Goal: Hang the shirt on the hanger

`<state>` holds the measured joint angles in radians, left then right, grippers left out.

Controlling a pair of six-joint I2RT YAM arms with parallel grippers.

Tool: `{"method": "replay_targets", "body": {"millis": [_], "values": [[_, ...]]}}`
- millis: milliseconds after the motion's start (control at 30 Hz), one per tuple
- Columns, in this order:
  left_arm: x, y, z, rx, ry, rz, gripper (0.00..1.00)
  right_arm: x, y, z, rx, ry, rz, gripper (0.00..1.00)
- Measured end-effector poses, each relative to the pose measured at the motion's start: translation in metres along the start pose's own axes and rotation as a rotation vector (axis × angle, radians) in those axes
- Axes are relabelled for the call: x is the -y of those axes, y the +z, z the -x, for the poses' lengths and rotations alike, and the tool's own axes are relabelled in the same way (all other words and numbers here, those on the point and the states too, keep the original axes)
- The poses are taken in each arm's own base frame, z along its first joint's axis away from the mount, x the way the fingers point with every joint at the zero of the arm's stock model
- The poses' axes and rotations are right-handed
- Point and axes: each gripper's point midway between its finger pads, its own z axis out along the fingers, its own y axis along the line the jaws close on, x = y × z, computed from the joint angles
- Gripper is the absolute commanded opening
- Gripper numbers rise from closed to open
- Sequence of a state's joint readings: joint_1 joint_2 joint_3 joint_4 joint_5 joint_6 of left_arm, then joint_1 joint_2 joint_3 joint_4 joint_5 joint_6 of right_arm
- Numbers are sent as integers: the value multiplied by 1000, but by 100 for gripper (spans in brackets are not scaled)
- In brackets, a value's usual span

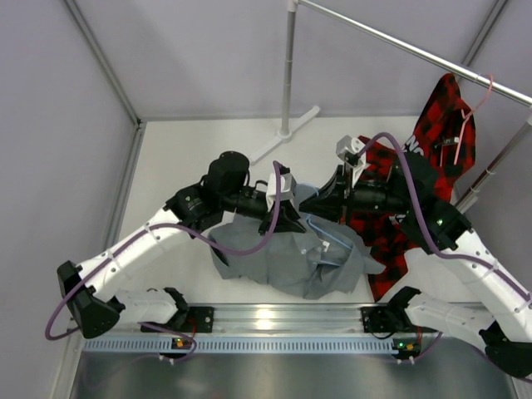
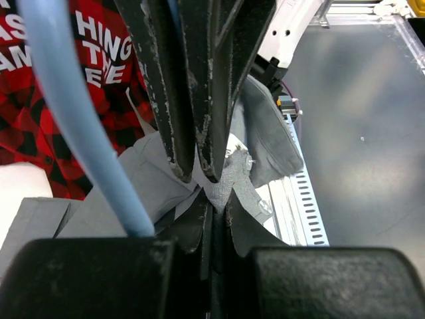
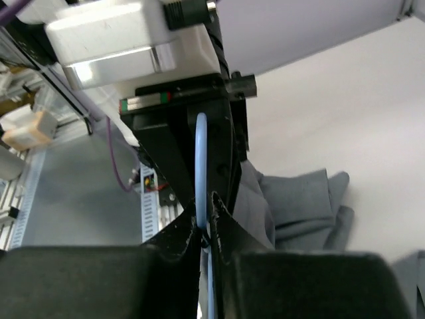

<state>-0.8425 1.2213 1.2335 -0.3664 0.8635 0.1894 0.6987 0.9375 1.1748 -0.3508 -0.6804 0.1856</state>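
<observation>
- White tabletop [image 1: 183, 166] carries the shirt [image 1: 291, 266], crumpled near the arm bases; it is probably light, limp cloth, best gripped at the collar or shoulder.
- Left gripper [image 2: 214, 203]: jaws pinch a shirt fold.
- Right gripper [image 3: 207, 216]: jaws clamp the hanger [image 3: 201, 153], thin wire that is likely stiff and slippery.

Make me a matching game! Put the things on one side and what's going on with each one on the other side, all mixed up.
Things:
1. soft grey-green button-up shirt
2. thin light-blue wire hanger
3. red-and-black plaid shirt
4. thin pink hanger

What's going on:
A. hooked over the silver metal rail
B. pinched by the left gripper
C. pinched by the right gripper
D. has white lettering

Pairs: 1-B, 2-C, 3-D, 4-A.
</observation>
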Motion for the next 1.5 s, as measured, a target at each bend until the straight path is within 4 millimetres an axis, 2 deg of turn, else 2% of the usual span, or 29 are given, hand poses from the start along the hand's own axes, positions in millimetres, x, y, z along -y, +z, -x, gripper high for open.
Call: {"method": "replay_targets", "body": {"millis": [167,200,233,267,300,367,433,467,500,567,633,733,800,867,900,1000,1100,1133,1167,1200,1233,1267,1367,1500], "values": [[-2,0,9,11,3,11,0,-9,-2,12,71,-36,38,0],[-3,-1,12,13,1,23,5,-9,-3,14,87,-44,34,0],[-4,-1,15,14,-3,36,28,-8,-5,17,104,-50,21,0],[-7,-2,21,18,-1,63,63,-7,-7,21,123,-55,0,0],[-12,-4,28,25,-2,98,78,-5,-9,25,141,-59,-23,0],[-28,-14,52,60,-3,223,91,4,-14,31,167,-58,-94,0],[-49,-37,80,129,-8,419,95,14,-19,36,186,-55,-171,0],[-50,-42,84,141,-11,448,95,20,-21,40,195,-55,-207,0],[-54,-57,93,181,-19,530,96,24,-22,42,193,-53,-238,0],[-55,-90,99,260,-44,683,95,32,-25,51,197,-53,-291,0],[-46,-127,94,361,-86,818,91,41,-28,63,206,-51,-356,0],[-23,-172,62,505,-199,945,87,53,-37,79,231,-46,-452,0],[-11,-188,34,584,-274,981,86,58,-42,87,246,-44,-502,0],[-5,-192,3,635,-348,992,85,61,-46,93,253,-43,-532,0],[-6,-189,-18,637,-392,996,85,62,-47,97,254,-42,-544,0],[-13,-174,-64,581,-486,1009,84,65,-46,107,262,-43,-558,0],[-21,-166,-87,540,-539,1036,82,68,-42,108,251,-38,-561,0],[-23,-166,-89,535,-549,1047,77,69,-40,108,247,-36,-559,0],[-27,-166,-91,529,-556,1066,64,70,-38,106,238,-32,-554,0],[-32,-166,-93,526,-564,1089,34,70,-36,105,231,-28,-549,0],[-36,-166,-95,521,-568,1106,9,71,-34,104,225,-24,-546,0],[-41,-166,-98,512,-576,1136,0,71,-34,102,219,-21,-546,0],[-53,-170,-110,495,-600,1218,0,73,-34,98,205,-15,-554,0],[-62,-187,-118,528,-616,1337,0,78,-39,95,200,-13,-595,0]]}}
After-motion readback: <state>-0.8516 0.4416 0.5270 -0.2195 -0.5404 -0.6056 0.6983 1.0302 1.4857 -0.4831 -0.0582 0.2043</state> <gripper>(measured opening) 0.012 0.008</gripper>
